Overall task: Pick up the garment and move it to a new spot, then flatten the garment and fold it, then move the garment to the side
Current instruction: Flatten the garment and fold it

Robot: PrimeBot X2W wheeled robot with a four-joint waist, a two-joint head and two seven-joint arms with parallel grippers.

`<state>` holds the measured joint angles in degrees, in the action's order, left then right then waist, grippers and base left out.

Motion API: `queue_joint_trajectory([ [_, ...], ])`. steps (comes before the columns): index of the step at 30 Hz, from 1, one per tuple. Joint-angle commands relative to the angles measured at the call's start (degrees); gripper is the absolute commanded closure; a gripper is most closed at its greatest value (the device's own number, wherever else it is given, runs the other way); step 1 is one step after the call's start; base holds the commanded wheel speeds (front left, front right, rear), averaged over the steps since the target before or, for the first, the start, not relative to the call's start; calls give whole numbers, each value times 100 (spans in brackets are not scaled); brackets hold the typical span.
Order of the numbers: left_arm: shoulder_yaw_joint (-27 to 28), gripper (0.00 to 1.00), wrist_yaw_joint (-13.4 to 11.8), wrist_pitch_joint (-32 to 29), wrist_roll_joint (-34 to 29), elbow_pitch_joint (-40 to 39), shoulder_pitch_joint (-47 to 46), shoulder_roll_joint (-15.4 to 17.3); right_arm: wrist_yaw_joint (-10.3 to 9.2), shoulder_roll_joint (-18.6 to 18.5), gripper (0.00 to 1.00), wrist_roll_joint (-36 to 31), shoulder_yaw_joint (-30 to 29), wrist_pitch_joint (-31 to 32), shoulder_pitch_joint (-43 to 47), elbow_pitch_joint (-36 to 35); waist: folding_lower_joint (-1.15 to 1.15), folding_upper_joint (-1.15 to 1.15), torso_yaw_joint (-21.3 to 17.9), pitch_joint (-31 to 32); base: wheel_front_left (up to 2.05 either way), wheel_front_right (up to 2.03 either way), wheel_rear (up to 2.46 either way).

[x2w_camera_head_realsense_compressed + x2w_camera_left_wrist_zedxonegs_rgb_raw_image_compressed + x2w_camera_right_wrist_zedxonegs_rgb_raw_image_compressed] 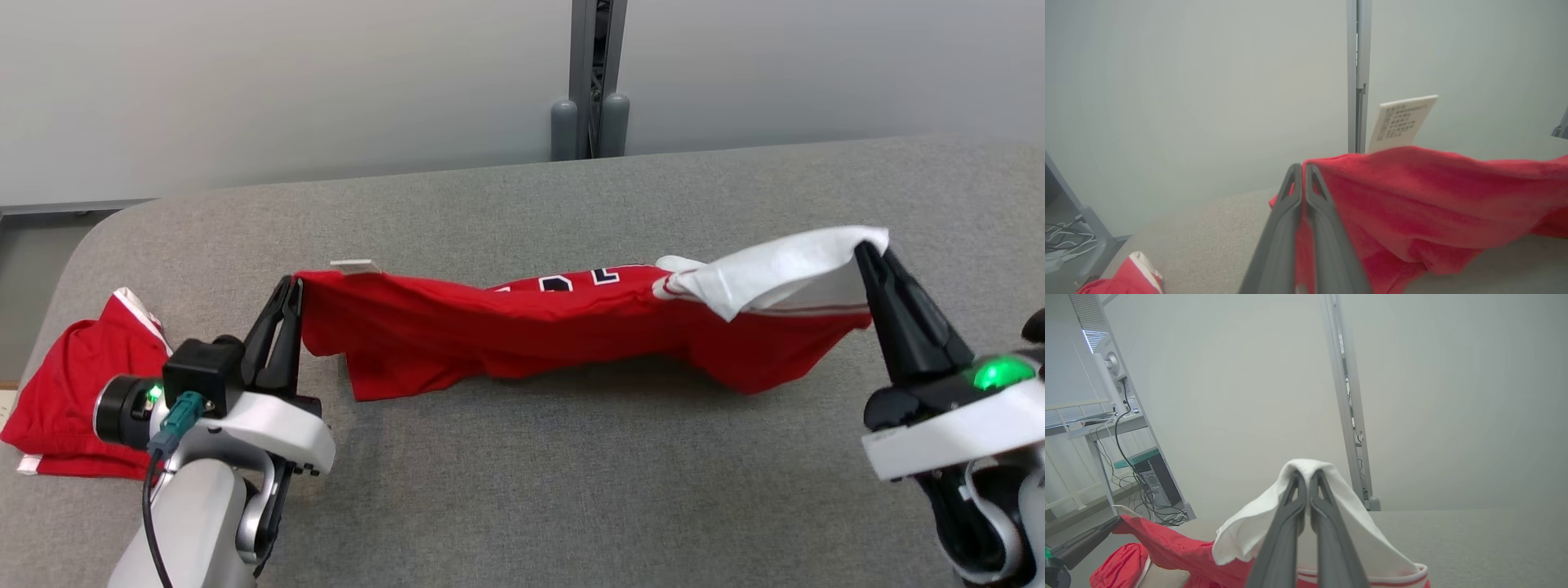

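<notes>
The garment is a red jersey with white trim and dark lettering, stretched in the air between my two grippers above the grey padded table. My left gripper is shut on its red left corner, where a white tag sticks out. My right gripper is shut on the white-trimmed end at the right. The middle of the cloth sags toward the table. The left wrist view has the fingers closed on red cloth. In the right wrist view the fingers pinch white fabric.
A second red garment with white trim lies crumpled at the table's left edge. A grey post stands behind the table against a pale wall. Beyond the table's left end, the right wrist view shows a desk with cables.
</notes>
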<state>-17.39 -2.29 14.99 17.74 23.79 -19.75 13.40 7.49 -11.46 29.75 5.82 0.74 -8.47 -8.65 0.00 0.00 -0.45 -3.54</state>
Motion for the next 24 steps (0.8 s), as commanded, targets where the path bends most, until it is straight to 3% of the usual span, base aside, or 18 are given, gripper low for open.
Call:
queue_joint_trajectory([
  [1, 25, 100, 17, 28, -3, -62, -158, 6, 0, -56, 100, 59, -37, 54, -162, -31, 0, 0, 6, 43, 0, 0, 0],
  [14, 44, 100, 274, -404, 136, -311, -1236, 181, 0, -527, 100, 203, 147, 648, -2530, 653, 0, 0, 56, 312, 0, 0, 0],
  [24, -28, 100, 437, -969, 220, -140, -2212, 204, 0, -945, 100, 293, 616, 738, -4281, 1857, 0, 0, 138, 400, 0, 0, 0],
])
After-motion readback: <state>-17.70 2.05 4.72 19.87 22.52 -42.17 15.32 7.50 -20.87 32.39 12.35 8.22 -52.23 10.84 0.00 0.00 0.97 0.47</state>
